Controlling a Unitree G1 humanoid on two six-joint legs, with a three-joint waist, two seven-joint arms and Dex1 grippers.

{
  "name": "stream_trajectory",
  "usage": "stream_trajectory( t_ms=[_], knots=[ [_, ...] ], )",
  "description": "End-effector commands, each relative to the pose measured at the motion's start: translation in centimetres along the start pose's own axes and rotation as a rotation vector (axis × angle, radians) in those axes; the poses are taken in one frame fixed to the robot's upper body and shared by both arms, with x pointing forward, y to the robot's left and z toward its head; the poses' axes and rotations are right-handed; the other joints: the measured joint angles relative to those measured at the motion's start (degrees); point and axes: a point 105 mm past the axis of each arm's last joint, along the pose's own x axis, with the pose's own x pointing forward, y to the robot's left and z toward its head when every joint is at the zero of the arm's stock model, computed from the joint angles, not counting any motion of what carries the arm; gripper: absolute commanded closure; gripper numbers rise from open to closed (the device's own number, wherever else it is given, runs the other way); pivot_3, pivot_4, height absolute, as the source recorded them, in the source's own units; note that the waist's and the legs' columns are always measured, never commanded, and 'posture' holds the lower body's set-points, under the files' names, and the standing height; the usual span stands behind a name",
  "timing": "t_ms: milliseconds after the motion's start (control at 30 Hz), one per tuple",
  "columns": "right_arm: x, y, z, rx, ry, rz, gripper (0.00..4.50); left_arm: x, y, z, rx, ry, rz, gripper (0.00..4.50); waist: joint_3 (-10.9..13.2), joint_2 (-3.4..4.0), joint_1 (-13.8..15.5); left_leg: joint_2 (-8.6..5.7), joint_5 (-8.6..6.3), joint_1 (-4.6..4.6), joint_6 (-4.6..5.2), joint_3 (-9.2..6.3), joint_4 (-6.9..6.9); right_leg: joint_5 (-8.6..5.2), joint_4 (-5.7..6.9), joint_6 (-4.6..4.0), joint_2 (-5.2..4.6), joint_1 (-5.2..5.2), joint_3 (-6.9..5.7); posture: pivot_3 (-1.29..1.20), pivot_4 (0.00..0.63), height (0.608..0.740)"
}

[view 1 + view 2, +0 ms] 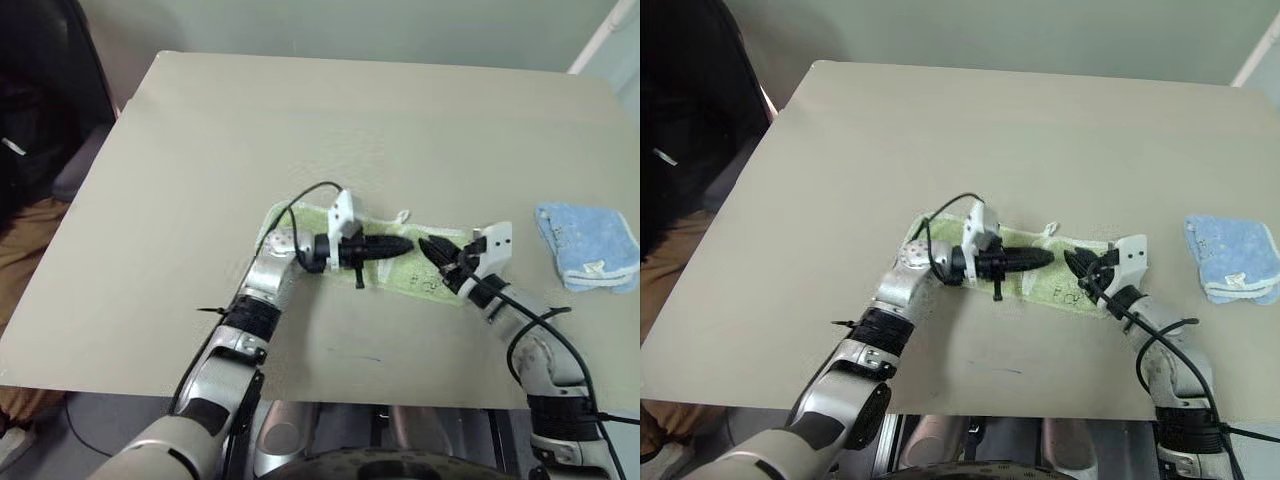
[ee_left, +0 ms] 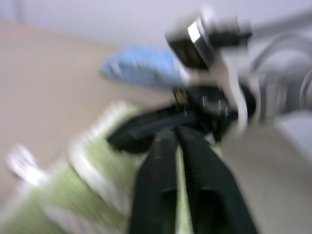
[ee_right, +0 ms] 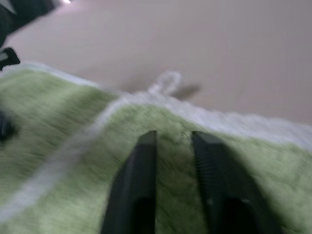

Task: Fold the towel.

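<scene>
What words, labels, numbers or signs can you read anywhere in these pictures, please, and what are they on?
None can be read.
Green towel: faint dark marks near the right gripper, too small to read.
Light blue towel: small white tag, nothing legible.

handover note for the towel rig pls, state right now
Left gripper: over the middle of the green towel, pointing toward the right gripper; jaws a narrow slit apart, nothing visibly held.
Right gripper: over the towel's right part, jaws apart, cloth showing between the fingers, not pinched.
Towel: around the table's middle, a narrow strip, so it looks folded already; white loop tag on its far edge.
Blue towel: folded, off to the right.
Left: check the fold, possibly one more fold, then clear both arms.
</scene>
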Motion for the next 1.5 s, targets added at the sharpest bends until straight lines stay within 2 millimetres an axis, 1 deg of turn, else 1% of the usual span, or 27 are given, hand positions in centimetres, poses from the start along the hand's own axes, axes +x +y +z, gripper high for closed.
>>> stream_trajectory(
  t_ms=[33,133,200,233,300,367,433,567,600,700,767,833,967,1067,1233,1333,1500],
  knots=[
    [-0.9,2.0,4.2,-0.088,-0.085,0.13,1.88,-2.1,0.5,3.3,-0.002,-0.06,0.072,2.79,0.0,-0.01,-0.01,0.0,0.07,0.05,0.01,0.01,-0.07,-0.05,-0.01,-0.03,0.0,0.01,0.0,0.0,0.15,0.74],
    [-1.3,3.3,5.0,-0.146,-0.055,0.213,0.84,-4.8,1.6,4.3,-0.026,-0.042,0.183,1.73,-0.01,-0.02,-0.02,0.01,0.21,0.17,0.14,0.02,-0.34,-0.18,0.0,-0.07,0.0,0.03,0.01,0.0,0.15,0.74],
    [-1.4,3.9,5.2,-0.167,-0.043,0.251,0.14,-6.5,2.2,4.6,-0.049,-0.025,0.251,1.01,0.0,-0.02,-0.01,0.03,0.29,0.23,0.19,0.0,-0.48,-0.29,0.04,-0.13,0.01,0.03,0.01,0.0,0.15,0.74],
    [-1.4,4.0,5.3,-0.178,-0.036,0.263,0.0,-7.3,2.5,4.6,-0.066,-0.019,0.286,0.67,0.0,-0.02,-0.02,0.04,0.34,0.24,0.24,-0.02,-0.51,-0.33,0.06,-0.15,0.02,0.02,-0.01,0.0,0.15,0.74],
    [-1.3,4.3,5.4,-0.193,-0.028,0.281,0.0,-9.0,2.7,4.4,-0.115,-0.011,0.347,0.02,0.0,-0.02,-0.04,0.05,0.38,0.25,0.3,-0.02,-0.57,-0.37,0.06,-0.17,0.03,0.0,-0.01,0.0,0.15,0.74],
    [-1.0,4.5,5.6,-0.197,-0.029,0.287,0.0,-10.4,2.4,4.7,-0.176,-0.042,0.385,0.02,0.0,-0.03,-0.08,0.04,0.37,0.25,0.33,-0.02,-0.57,-0.41,0.06,-0.15,0.03,-0.01,-0.01,0.0,0.15,0.74],
    [-0.6,4.4,5.7,-0.2,-0.028,0.28,0.0,-12.1,2.6,5.1,-0.256,-0.085,0.463,0.02,0.01,-0.04,-0.12,0.03,0.36,0.24,0.34,-0.02,-0.58,-0.44,0.06,-0.14,0.02,-0.02,-0.01,0.0,0.15,0.74],
    [-0.4,4.8,5.5,-0.173,-0.014,0.31,0.0,-15.6,2.9,4.3,-0.437,-0.103,0.635,0.02,0.01,-0.04,-0.09,0.05,0.36,0.26,0.33,-0.05,-0.59,-0.48,0.1,-0.2,0.03,-0.01,-0.04,0.0,0.15,0.74],
    [-0.5,5.0,5.4,-0.164,-0.01,0.323,0.0,-16.4,2.7,4.1,-0.507,-0.128,0.66,0.02,0.01,-0.04,-0.08,0.05,0.36,0.27,0.32,-0.05,-0.59,-0.5,0.11,-0.23,0.03,-0.01,-0.06,0.0,0.15,0.74],
    [-0.4,5.1,5.2,-0.154,-0.006,0.327,0.0,-17.7,1.8,3.6,-0.67,-0.174,0.682,0.02,0.01,-0.04,-0.06,0.04,0.37,0.28,0.3,-0.06,-0.6,-0.51,0.13,-0.25,0.03,0.0,-0.06,0.0,0.15,0.74],
    [-0.2,5.0,5.1,-0.152,-0.005,0.313,0.0,-18.4,0.9,3.0,-0.774,-0.176,0.691,0.02,0.01,-0.05,-0.08,0.03,0.36,0.31,0.27,-0.04,-0.59,-0.5,0.14,-0.27,0.03,0.0,-0.06,0.0,0.15,0.74],
    [0.0,4.9,5.0,-0.145,-0.008,0.304,0.0,-19.0,0.6,2.4,-0.842,-0.168,0.731,0.02,0.01,-0.05,-0.07,0.03,0.38,0.34,0.23,-0.05,-0.6,-0.49,0.15,-0.3,0.03,0.01,-0.08,0.0,0.15,0.74],
    [0.4,4.9,4.8,-0.132,-0.003,0.302,0.0,-19.9,0.1,1.2,-0.929,-0.07,0.804,0.02,0.02,-0.06,-0.06,0.05,0.47,0.4,0.09,-0.06,-0.61,-0.39,0.19,-0.45,0.07,0.01,-0.1,0.0,0.15,0.74],
    [0.5,5.1,4.8,-0.126,-0.001,0.308,0.0,-20.5,-0.1,0.6,-0.954,-0.02,0.841,0.02,0.05,-0.11,-0.06,0.05,0.51,0.48,-0.04,-0.08,-0.63,-0.29,0.2,-0.57,0.09,0.05,-0.1,0.0,0.15,0.74],
    [0.6,5.0,4.5,-0.117,0.009,0.302,0.0,-20.9,-0.1,-0.4,-0.978,0.059,0.882,0.02,0.07,-0.16,-0.06,0.05,0.35,0.75,-0.61,-0.22,-0.79,-0.21,0.22,-0.7,0.17,0.18,-0.08,0.0,0.15,0.74],
    [0.6,4.9,4.4,-0.115,0.013,0.294,0.0,-20.9,0.1,-0.8,-0.992,0.071,0.903,0.02,0.07,-0.16,-0.05,0.05,0.27,0.87,-0.75,-0.26,-0.83,-0.2,0.22,-0.71,0.18,0.27,-0.08,0.0,0.15,0.74],
    [0.4,4.5,4.2,-0.119,0.014,0.259,0.0,-19.7,1.0,-0.8,-1.035,0.021,0.866,0.02,0.07,-0.16,0.32,0.03,0.33,1.04,-0.55,-0.3,-1.08,-0.2,0.21,-0.74,0.17,0.44,-0.06,0.0,0.15,0.74]
  ],
)
